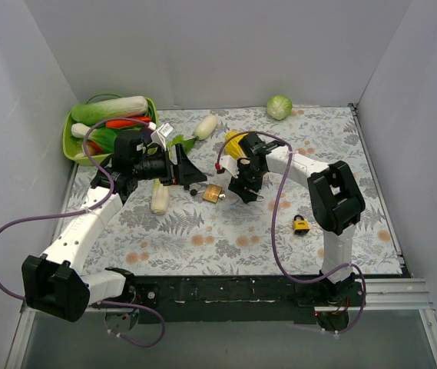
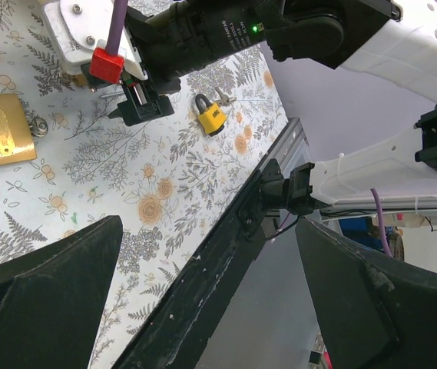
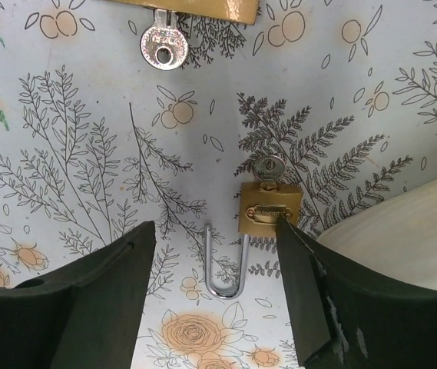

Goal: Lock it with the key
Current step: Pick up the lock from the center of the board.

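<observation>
We have right gripper [image 1: 246, 191] pointing down over small brass padlock [image 3: 269, 215], jaws apart; left gripper [image 1: 190, 172] aimed toward it, jaws wide.

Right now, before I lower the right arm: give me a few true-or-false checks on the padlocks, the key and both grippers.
1. The small brass padlock below the right gripper has its shackle open. True.
2. A key is in that padlock. True.
3. The right gripper is clamped on that key. False: its jaws stand apart and hold nothing.
4. The yellow padlock lies in the vegetable basket. False: it lies by itself on the table.
5. The left gripper is shut. False: it is wide open and empty.
</observation>
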`<move>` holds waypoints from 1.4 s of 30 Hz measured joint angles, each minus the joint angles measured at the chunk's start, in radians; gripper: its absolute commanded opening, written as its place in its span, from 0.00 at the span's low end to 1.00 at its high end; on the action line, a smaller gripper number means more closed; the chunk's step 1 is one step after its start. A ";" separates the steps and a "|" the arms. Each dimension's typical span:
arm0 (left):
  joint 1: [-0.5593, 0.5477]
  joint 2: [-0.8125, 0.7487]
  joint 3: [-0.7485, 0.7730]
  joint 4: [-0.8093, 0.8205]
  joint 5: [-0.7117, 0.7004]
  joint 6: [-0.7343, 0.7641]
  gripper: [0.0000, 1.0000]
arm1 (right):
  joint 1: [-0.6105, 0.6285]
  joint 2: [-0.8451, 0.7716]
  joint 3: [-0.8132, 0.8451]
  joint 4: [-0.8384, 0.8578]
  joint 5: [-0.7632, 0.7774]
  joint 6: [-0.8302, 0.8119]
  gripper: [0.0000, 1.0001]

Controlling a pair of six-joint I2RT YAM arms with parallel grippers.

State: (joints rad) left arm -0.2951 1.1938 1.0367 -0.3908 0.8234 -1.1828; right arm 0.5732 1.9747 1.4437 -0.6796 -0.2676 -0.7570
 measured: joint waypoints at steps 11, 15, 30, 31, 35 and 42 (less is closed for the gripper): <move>0.005 0.000 0.000 -0.002 0.000 0.006 0.98 | 0.000 0.011 -0.002 0.047 0.026 -0.014 0.44; 0.005 0.000 0.000 -0.002 0.000 0.010 0.98 | 0.000 0.008 -0.014 0.069 0.026 -0.020 0.43; 0.005 0.000 0.000 -0.001 0.001 0.012 0.98 | 0.048 -0.071 -0.114 0.091 -0.017 -0.011 0.54; 0.006 0.000 -0.001 -0.001 0.001 0.011 0.98 | 0.046 -0.071 -0.108 0.084 -0.015 0.002 0.58; 0.006 0.000 -0.002 -0.001 0.000 0.011 0.98 | 0.030 -0.061 -0.047 0.070 0.013 0.083 0.59; 0.012 -0.001 -0.018 0.001 0.000 0.009 0.98 | 0.014 -0.039 0.007 0.066 0.090 0.295 0.59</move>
State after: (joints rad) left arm -0.2832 1.1927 1.0187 -0.3897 0.8234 -1.1736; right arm 0.5873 1.9358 1.4506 -0.6136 -0.1780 -0.4622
